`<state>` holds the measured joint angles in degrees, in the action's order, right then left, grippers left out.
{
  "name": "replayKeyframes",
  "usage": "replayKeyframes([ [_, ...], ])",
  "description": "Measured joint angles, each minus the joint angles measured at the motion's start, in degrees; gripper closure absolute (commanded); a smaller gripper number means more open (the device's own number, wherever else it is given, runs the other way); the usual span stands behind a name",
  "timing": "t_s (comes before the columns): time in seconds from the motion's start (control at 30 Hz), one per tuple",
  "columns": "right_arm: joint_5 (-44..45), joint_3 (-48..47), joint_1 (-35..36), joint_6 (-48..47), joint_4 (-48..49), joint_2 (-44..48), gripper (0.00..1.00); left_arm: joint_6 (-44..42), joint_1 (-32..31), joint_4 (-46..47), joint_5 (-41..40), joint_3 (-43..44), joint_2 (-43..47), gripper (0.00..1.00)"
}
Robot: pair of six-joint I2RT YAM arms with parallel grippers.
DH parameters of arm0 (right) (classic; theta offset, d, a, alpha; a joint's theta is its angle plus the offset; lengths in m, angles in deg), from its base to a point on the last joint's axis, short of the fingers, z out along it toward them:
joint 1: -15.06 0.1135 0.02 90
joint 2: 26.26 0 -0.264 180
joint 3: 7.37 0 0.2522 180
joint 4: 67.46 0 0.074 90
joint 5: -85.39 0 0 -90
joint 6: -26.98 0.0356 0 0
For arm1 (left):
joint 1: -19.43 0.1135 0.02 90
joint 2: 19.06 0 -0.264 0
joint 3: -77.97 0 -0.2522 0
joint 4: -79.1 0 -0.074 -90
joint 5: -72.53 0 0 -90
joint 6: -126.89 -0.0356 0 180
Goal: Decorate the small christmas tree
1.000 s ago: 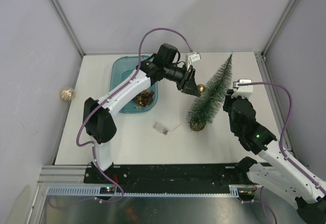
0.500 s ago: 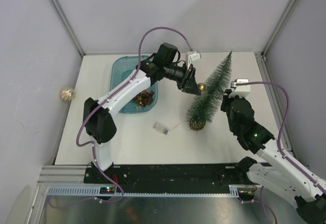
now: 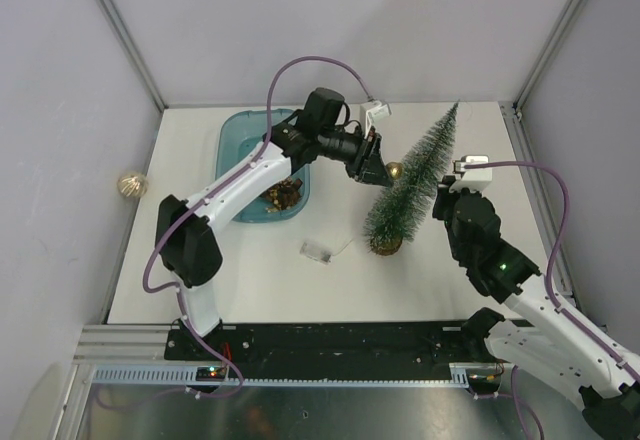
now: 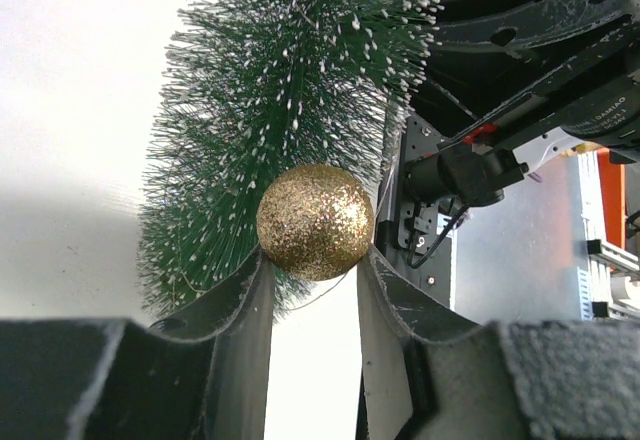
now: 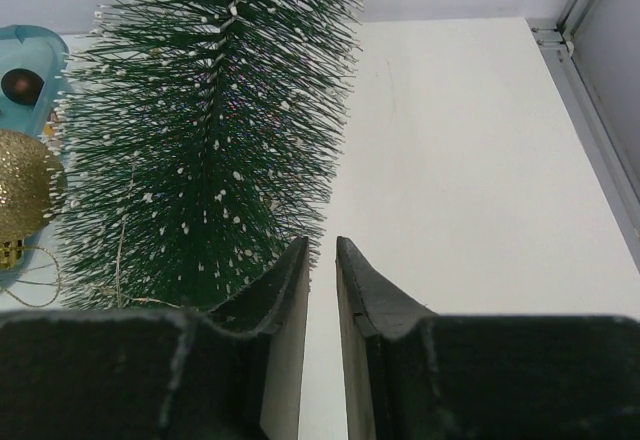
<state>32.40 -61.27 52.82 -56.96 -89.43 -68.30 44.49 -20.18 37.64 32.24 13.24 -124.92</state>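
The small christmas tree stands on its round brown base at the table's right middle, dark green with frosted tips. My left gripper is shut on a gold glitter ball and holds it against the tree's left side, at mid height. The ball's thin thread hangs between the fingers. My right gripper is just right of the tree, its jaws a narrow slit apart with nothing between them. Its left finger brushes the bristles. The ball also shows in the right wrist view.
A blue tray at the back left holds several gold-brown ornaments. A small clear box with a thin wire lies left of the tree's base. Another gold ball lies off the table's left edge.
My left arm has shifted slightly left, with the gold ball still at the tree. My right gripper has edged a little toward the tree.
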Motion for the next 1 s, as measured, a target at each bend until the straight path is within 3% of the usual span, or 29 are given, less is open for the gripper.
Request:
replayKeyframes([
  [0.43, -0.2, 0.0, 1.7, 0.9, -0.1, 0.0, 0.81, 3.1, 0.2, 2.9, -1.5, -4.1, 1.0, 0.66],
  [0.83, 0.1, 0.9, 1.8, 0.8, -0.5, 1.4, 0.81, 6.2, 5.7, 3.8, 0.2, -4.1, 4.2, 0.67],
  [1.0, 0.2, 0.9, 1.3, 0.5, 0.0, 3.0, 0.66, 7.3, 5.9, 5.1, 0.7, -4.2, 4.2, 0.67],
])
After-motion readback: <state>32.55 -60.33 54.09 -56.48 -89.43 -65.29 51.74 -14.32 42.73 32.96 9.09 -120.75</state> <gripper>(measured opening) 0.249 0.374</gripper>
